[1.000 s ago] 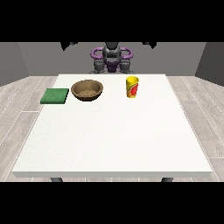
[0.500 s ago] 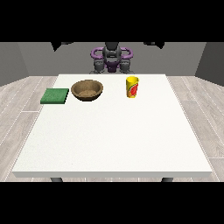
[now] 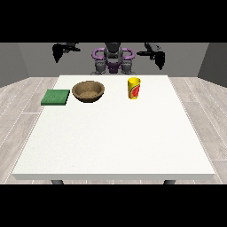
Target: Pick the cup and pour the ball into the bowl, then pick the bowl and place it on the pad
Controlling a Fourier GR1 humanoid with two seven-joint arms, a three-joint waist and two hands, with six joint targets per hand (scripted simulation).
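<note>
The yellow cup (image 3: pixel 134 88) with a red mark on its side stands upright on the white table (image 3: pixel 115 142), near the far edge and somewhat toward the view's right of the middle. Whether a ball lies inside it cannot be told from this view. Nothing touches the cup.

At the view's left of the cup, well apart from it, sits the brown wooden bowl (image 3: pixel 88 91), also upright and close to the far edge; its inside looks bare. At the view's left of the bowl, nearer the far left corner of the table, lies the flat green pad (image 3: pixel 56 97), close to the bowl's side but not touching it and set along the table's left edge. Cup, bowl and pad form a row across the far part of the table; the near half carries none of them.

Behind the far edge stands the robot, its grey and purple torso (image 3: pixel 113 57) centred on the table. Both arms are raised and spread wide, high above the table and away from every object. The hand at the view's left (image 3: pixel 58 52) hangs dark at about shoulder height, out past the table's far left corner. The hand at the view's right (image 3: pixel 159 57) hangs likewise beyond the cup's side. How the fingers of either hand lie cannot be told; neither hand holds anything.
</note>
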